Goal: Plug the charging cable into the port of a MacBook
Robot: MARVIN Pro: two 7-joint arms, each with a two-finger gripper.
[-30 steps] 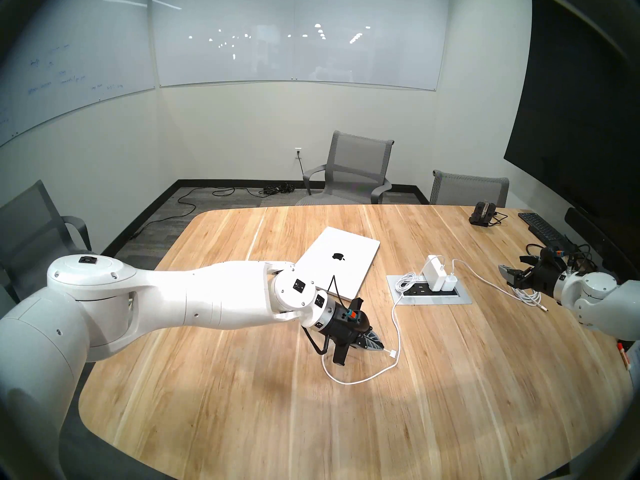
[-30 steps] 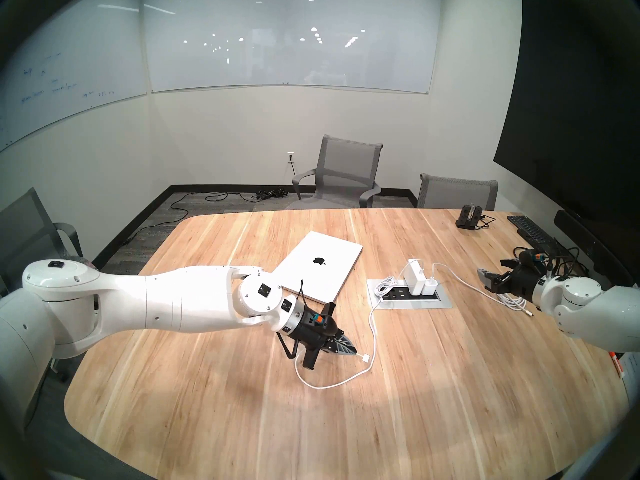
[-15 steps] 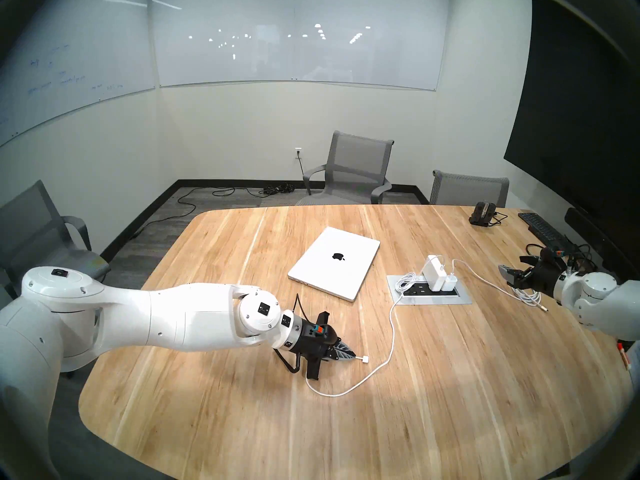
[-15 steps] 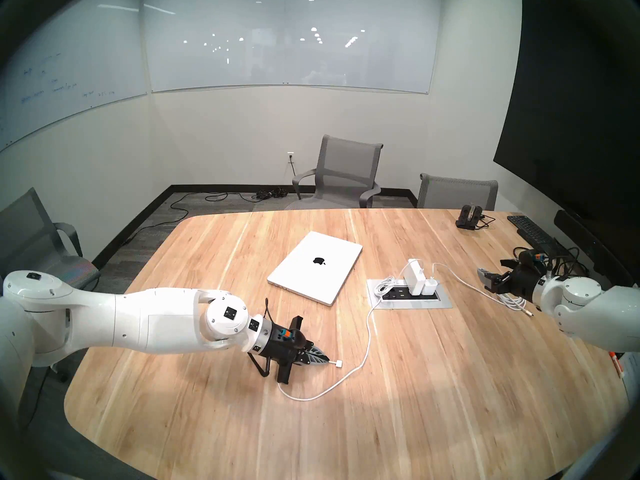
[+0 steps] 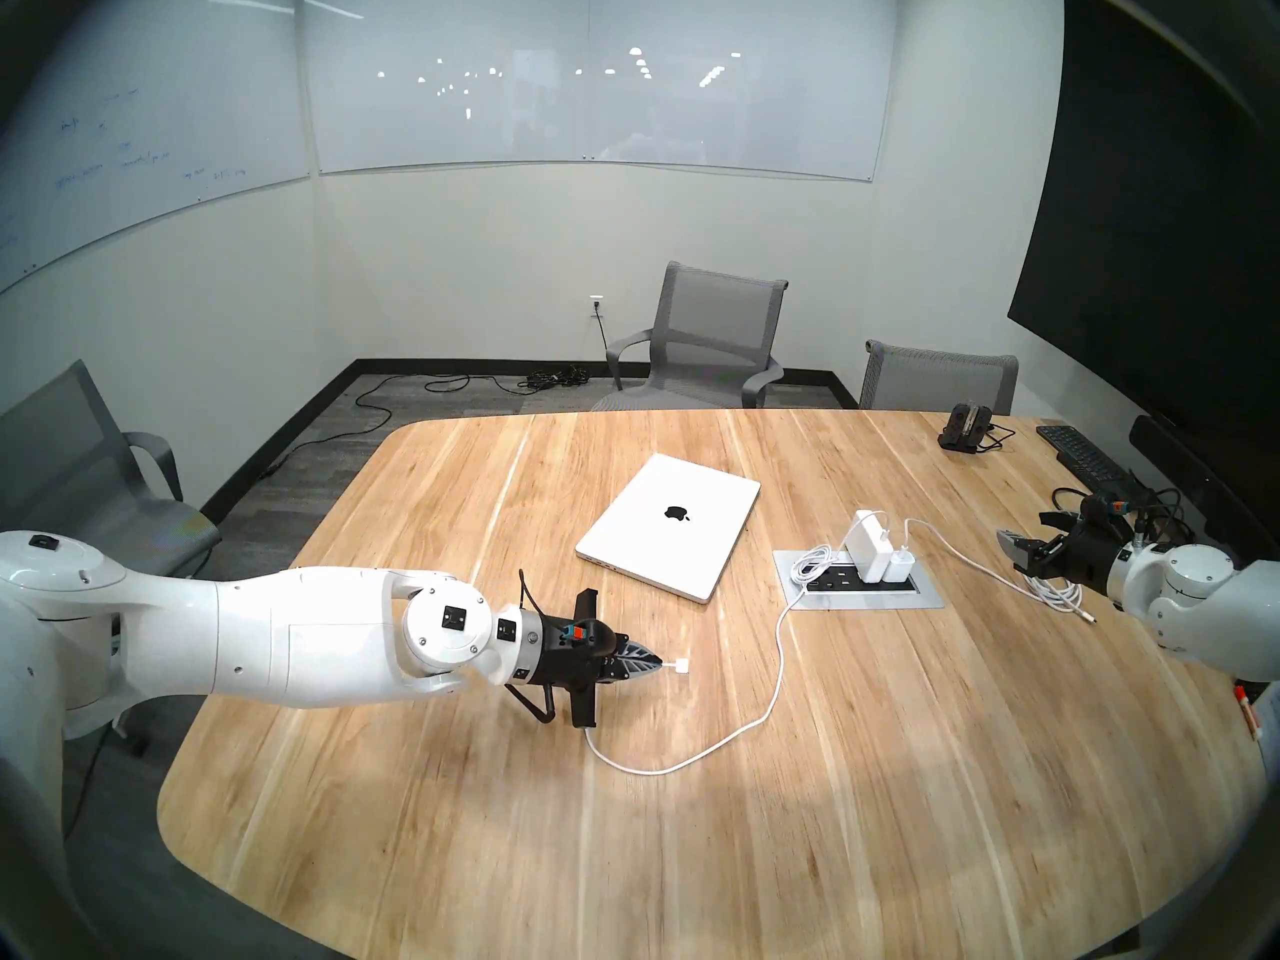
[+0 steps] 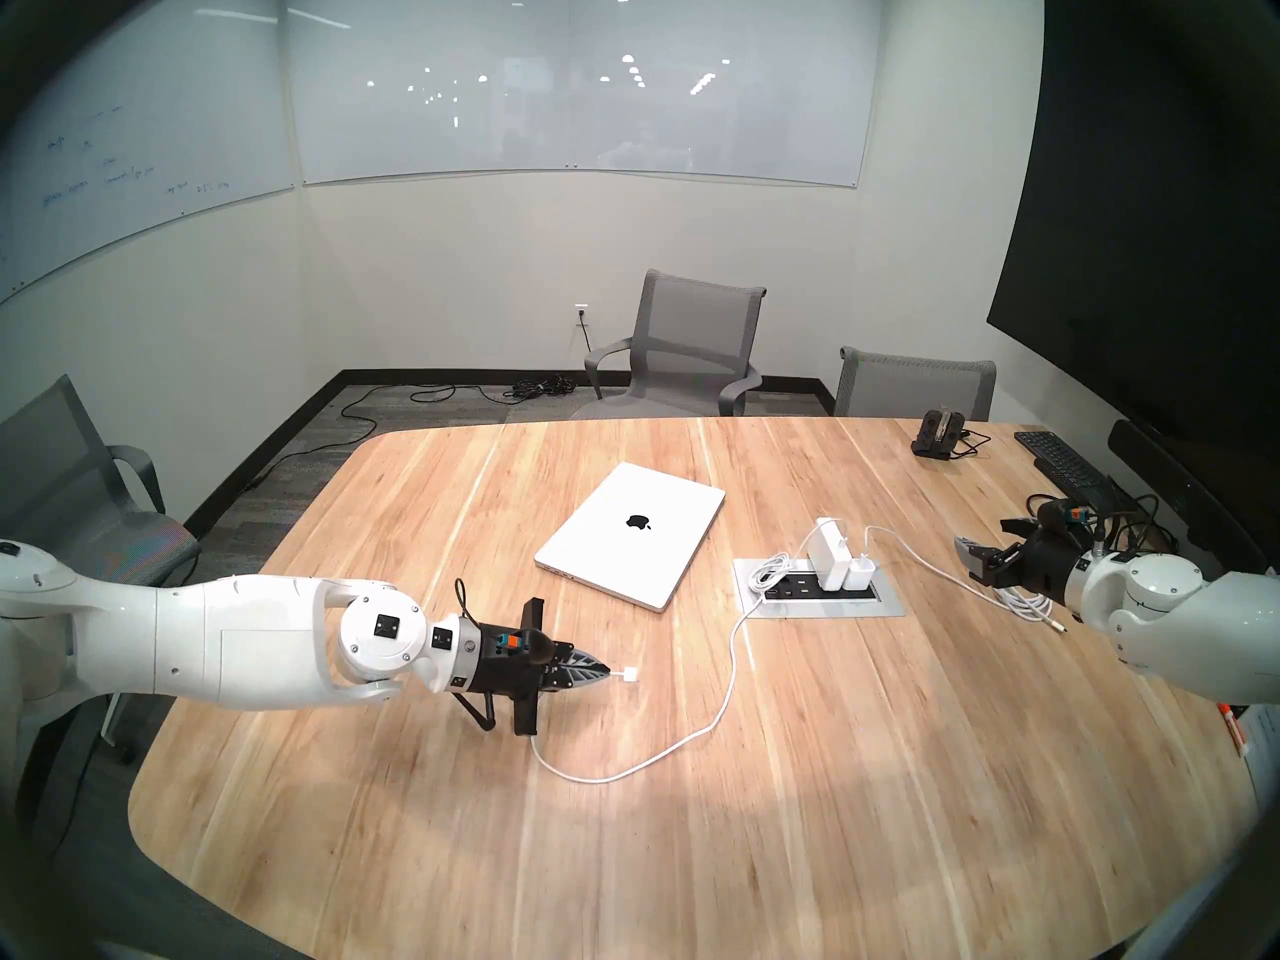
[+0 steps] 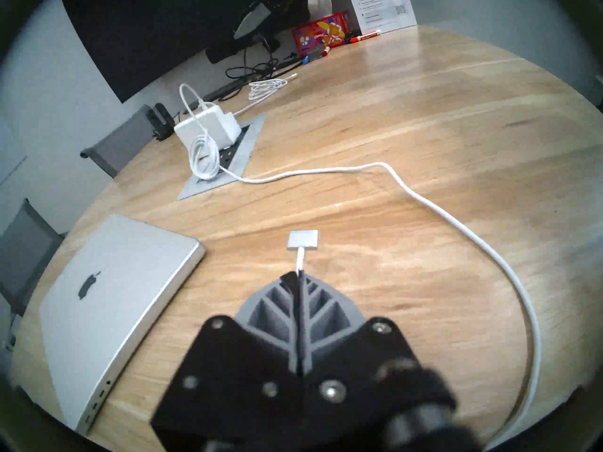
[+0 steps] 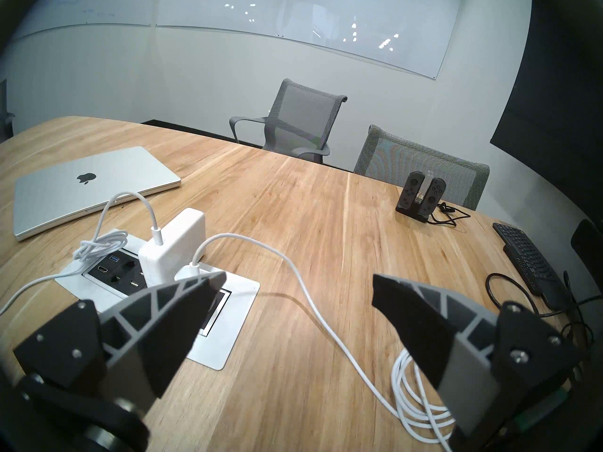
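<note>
Pale wooden counter [image 5: 900, 764]: left jaws [image 7: 299, 273] clamp the thin white charging cable [image 7: 456, 226] behind its connector, unplugged from the closed silver MacBook [image 5: 668, 526]; right jaws [image 8: 293, 298] gape empty.

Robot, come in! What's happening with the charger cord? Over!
Left gripper shut on charging cable. Right gripper open, idle. MacBook unplugged. Path clear.

White charging cable [image 5: 776, 681] looped on table, closed silver MacBook [image 5: 668, 526] beyond
</note>
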